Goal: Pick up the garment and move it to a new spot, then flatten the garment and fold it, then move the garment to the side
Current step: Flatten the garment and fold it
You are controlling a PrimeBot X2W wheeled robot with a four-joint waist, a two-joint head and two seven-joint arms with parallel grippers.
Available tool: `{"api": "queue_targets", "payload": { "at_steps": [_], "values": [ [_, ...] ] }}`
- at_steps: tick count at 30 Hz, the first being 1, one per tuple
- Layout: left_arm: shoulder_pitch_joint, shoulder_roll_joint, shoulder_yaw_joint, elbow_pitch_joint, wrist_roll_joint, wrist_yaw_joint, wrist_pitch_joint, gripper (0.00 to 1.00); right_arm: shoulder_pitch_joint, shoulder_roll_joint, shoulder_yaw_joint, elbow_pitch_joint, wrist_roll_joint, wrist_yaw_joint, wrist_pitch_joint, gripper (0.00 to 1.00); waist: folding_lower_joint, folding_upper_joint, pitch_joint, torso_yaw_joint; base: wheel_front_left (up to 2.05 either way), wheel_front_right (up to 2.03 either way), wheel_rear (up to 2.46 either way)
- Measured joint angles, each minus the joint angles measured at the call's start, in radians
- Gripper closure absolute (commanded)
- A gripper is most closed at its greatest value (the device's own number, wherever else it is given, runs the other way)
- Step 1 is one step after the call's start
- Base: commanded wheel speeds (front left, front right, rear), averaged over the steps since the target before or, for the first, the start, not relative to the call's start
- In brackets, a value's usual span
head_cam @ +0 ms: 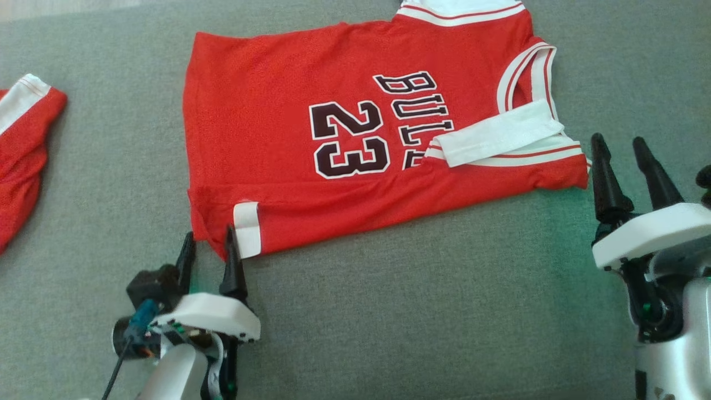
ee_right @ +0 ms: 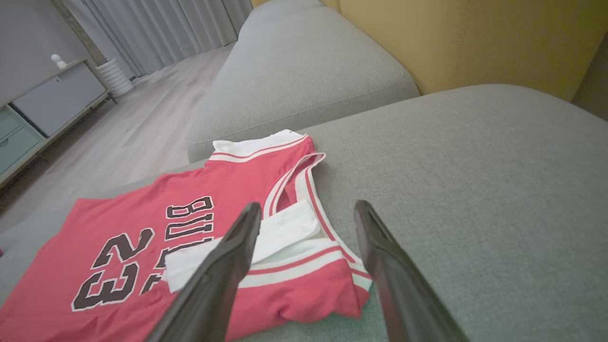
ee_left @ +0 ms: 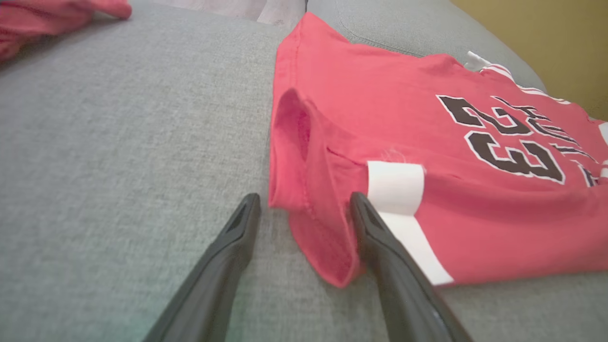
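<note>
The garment [head_cam: 333,144] is a red jersey with white trim and a black "23". It lies folded on the grey cushion, also seen as the garment [ee_left: 427,156] and the garment [ee_right: 156,247]. My left gripper [head_cam: 208,244] stands open at its near-left corner; in the left wrist view the left gripper [ee_left: 304,204] straddles that corner's hem without pinching it. My right gripper [head_cam: 619,147] is open just beyond the jersey's right end. In the right wrist view the right gripper [ee_right: 308,211] hovers above the folded white-trimmed shoulder, holding nothing.
Another red and white garment [head_cam: 22,150] lies at the left edge of the grey cushion [head_cam: 416,311]. A second cushion [ee_right: 304,66] and a yellow backrest [ee_right: 475,42] lie beyond. Wooden floor, a cabinet [ee_right: 52,104] and curtains are further off.
</note>
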Motion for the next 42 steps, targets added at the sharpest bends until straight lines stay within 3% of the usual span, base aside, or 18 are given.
{"api": "queue_targets", "payload": {
  "at_steps": [2,3,4,5,13,20,26,29,30,31,37,42],
  "values": [
    [-0.019,0.000,-0.001,0.022,0.006,0.000,0.000,0.00,0.002,0.002,0.001,0.011,0.000,0.000,0.006,0.00,0.0000,0.0000,0.005,-0.003,0.00,0.00,0.00],
    [-0.023,0.001,-0.002,0.030,0.007,-0.004,0.000,0.16,0.005,0.002,0.001,0.018,0.000,0.000,0.012,0.00,-0.0001,0.0000,0.006,-0.005,0.00,0.00,0.00],
    [-0.026,0.002,-0.004,0.036,0.006,-0.008,0.000,0.85,0.011,0.003,0.000,0.026,-0.001,0.000,0.018,0.00,0.0000,0.0000,0.007,-0.006,0.00,0.00,0.00],
    [-0.029,0.003,-0.003,0.043,0.006,-0.011,-0.006,1.00,0.019,0.004,-0.001,0.036,-0.004,0.000,0.026,0.00,0.0000,0.0000,0.007,-0.006,0.00,0.00,0.00],
    [-0.030,0.007,-0.008,0.053,-0.004,-0.042,-0.004,1.00,0.028,0.008,-0.039,0.167,-0.056,0.000,0.036,0.00,-0.0001,0.0000,0.006,0.002,0.00,0.00,0.00],
    [-0.031,0.007,-0.019,0.051,-0.004,-0.058,-0.004,1.00,-0.090,0.008,-0.024,0.300,-0.056,0.000,-0.015,0.00,0.0000,0.0000,0.012,0.019,0.00,0.00,0.00],
    [-0.039,0.006,-0.038,0.052,-0.004,-0.062,-0.003,1.00,-0.151,0.008,-0.058,0.450,-0.155,0.000,-0.004,0.00,0.0000,0.0000,0.015,0.042,0.00,0.00,0.00],
    [-0.039,0.005,-0.040,0.054,-0.004,-0.066,-0.003,1.00,-0.157,0.007,-0.060,0.467,-0.167,0.000,-0.003,0.00,-0.0001,0.0000,0.014,0.048,0.00,0.00,0.00],
    [-0.039,0.005,-0.041,0.055,-0.004,-0.066,-0.003,1.00,-0.164,0.007,-0.061,0.477,-0.167,0.000,-0.003,0.62,-0.0001,0.0000,0.013,0.049,0.00,0.00,0.00],
    [-0.038,0.005,-0.042,0.056,-0.007,-0.066,-0.003,1.00,-0.171,0.006,-0.060,0.485,-0.167,0.000,-0.003,1.00,-0.0001,0.0000,0.010,0.050,0.00,0.00,0.00],
    [-0.027,0.008,-0.037,0.059,-0.042,-0.083,-0.004,1.00,-0.155,0.010,-0.052,0.482,-0.139,0.000,-0.038,1.00,0.0000,0.0000,-0.026,0.045,0.00,0.00,0.00],
    [0.021,0.037,-0.035,0.024,-0.049,-0.084,0.003,1.00,-0.034,0.010,-0.052,0.345,-0.104,0.000,-0.015,1.00,-0.0001,0.0000,-0.083,0.039,0.00,0.00,0.00]
  ]
}}
